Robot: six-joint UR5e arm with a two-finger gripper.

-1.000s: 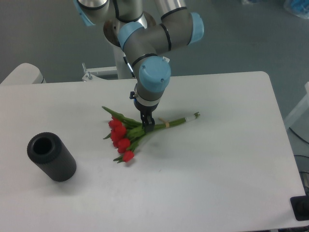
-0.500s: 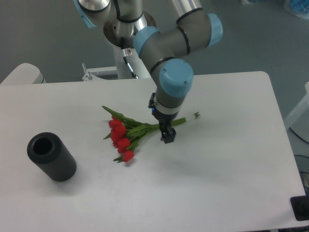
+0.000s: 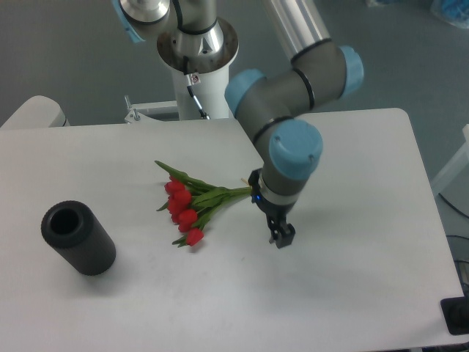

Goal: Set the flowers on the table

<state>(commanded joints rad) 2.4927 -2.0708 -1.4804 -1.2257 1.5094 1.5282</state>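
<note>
Lower centre: the gripper hung empty above the table; you could not tell whether its fingers were parted. Centre-left: the flowers lay flat. You should retreat upward, avoiding the stems.
</note>
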